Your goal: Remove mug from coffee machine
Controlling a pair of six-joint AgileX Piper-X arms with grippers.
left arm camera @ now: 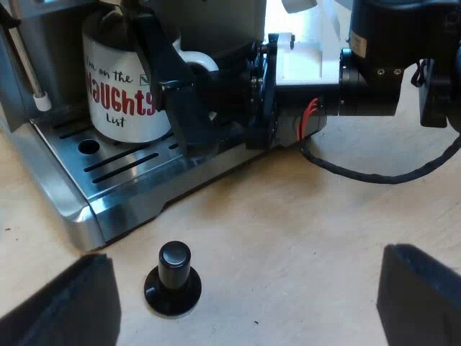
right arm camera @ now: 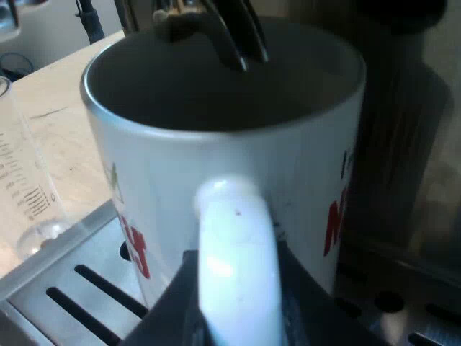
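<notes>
Mug [right arm camera: 180, 166] sits on the drip tray [left arm camera: 144, 182], handle pointing straight at my right gripper [right arm camera: 234, 313], which appears clamped on it (left gripper [left arm camera: 245, 299], fingers apart, hangs over the tamper [left arm camera: 173, 280], farther off).

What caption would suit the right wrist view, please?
Right gripper clasps the handle of the mug on the drip tray.

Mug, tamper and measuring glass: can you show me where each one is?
mug [left arm camera: 119, 101], left wrist view, on its printed side.
tamper [left arm camera: 174, 261], left wrist view, on its black knob.
measuring glass [right arm camera: 25, 194], right wrist view, on its marked wall.
</notes>
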